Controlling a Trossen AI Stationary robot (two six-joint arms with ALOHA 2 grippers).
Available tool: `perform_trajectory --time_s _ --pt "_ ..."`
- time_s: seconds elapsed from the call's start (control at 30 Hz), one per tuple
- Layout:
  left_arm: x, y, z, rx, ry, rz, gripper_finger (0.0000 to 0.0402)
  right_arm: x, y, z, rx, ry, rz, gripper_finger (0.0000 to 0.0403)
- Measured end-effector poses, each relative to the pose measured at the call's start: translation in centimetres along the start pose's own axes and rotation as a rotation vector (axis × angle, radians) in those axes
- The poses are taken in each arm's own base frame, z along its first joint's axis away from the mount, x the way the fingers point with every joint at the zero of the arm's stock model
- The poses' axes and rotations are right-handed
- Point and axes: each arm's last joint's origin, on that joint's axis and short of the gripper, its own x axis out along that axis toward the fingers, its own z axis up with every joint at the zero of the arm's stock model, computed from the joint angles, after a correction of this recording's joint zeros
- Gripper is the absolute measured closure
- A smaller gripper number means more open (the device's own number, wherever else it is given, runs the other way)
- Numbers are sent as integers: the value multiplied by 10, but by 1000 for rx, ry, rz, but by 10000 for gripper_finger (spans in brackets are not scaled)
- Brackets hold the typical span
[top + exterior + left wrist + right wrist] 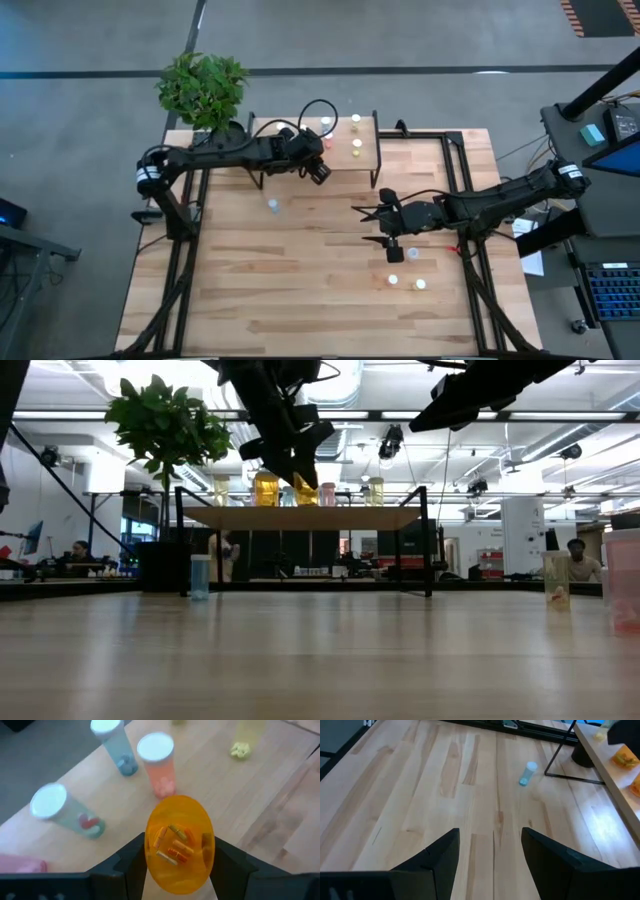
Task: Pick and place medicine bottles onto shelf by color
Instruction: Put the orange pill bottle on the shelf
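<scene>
left wrist view shows the orange bottle (pixel 179 845) gripped in the left claw (pixel 175 865), at the high view's upper centre over the shelf (pixel 368 158). placing is underway; next, lower and release. right claw (pixel 490 852) waits open over the tabletop (pixel 300 270).

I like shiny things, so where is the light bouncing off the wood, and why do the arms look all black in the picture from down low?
In the right wrist view, a pale glare patch sits on the tabletop beside the shelf. In the low view, bright ceiling lights behind the left gripper turn both arms into dark silhouettes, and the near wood looks soft. In the left wrist view, the orange bottle glows see-through.
</scene>
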Motion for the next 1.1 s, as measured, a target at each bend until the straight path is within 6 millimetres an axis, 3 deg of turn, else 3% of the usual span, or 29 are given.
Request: perform_trajectory --time_s 0.3,0.83,1.1 --pt "2 -1 2 10 -19 -9 236 0 0 0 7 0 1 200" --pt "0 -1 2 32 -21 -15 158 0 0 0 7 1 1 200" --pt "-24 3 18 53 -96 -36 157 0 0 0 7 1 1 200"
